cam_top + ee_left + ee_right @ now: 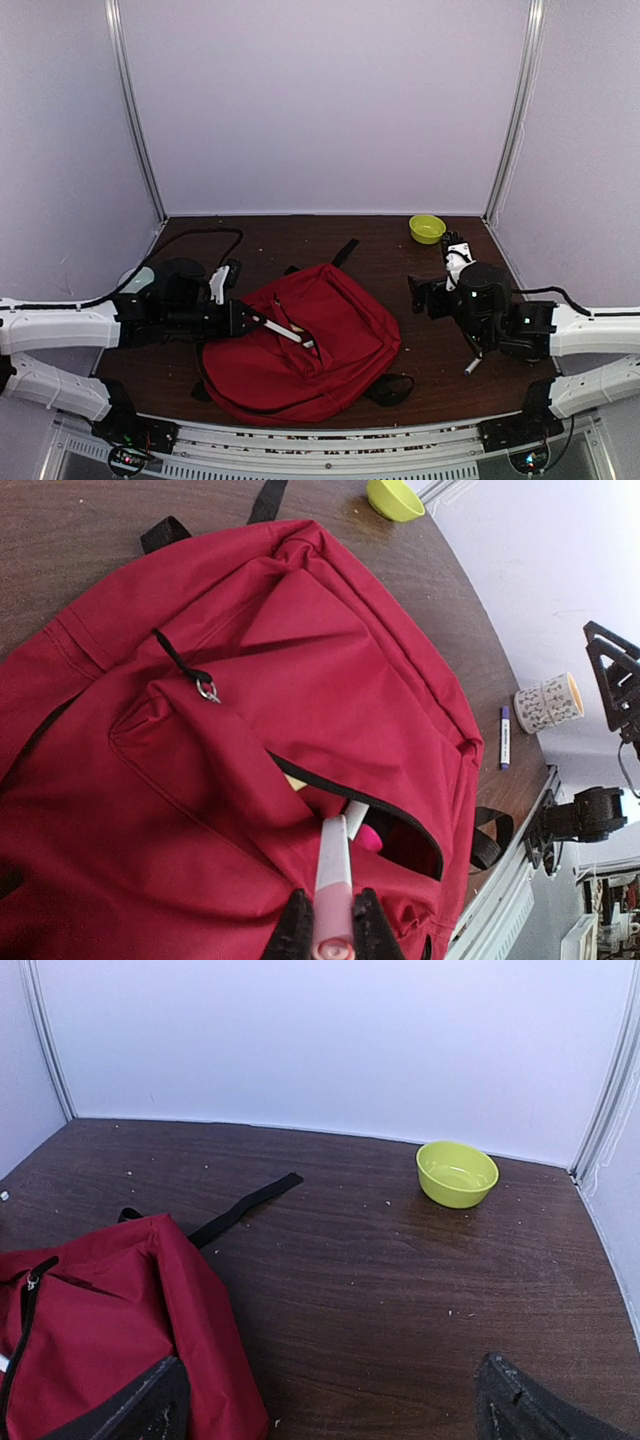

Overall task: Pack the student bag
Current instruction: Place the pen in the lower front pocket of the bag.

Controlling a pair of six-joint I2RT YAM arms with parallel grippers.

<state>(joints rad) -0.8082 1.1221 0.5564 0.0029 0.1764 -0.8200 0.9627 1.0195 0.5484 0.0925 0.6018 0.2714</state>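
The dark-red student bag [300,350] lies flat on the brown table, its front pocket [400,830] unzipped. My left gripper [243,319] is shut on a pink-and-white marker [285,332] and holds it just above the bag. In the left wrist view the marker [333,875] sits between my fingers [293,930], its tip at the pocket's mouth. A pink item [368,838] and a white one lie inside. The bag fills the left wrist view [300,650]. My right gripper [330,1415] is wide open and empty over bare table right of the bag [90,1340].
A yellow-green bowl [427,228] stands at the back right, also seen in the right wrist view [457,1173]. A patterned roll [548,702] and a blue pen [504,737] lie on the table beyond the bag's right side. A black strap [245,1210] trails behind the bag.
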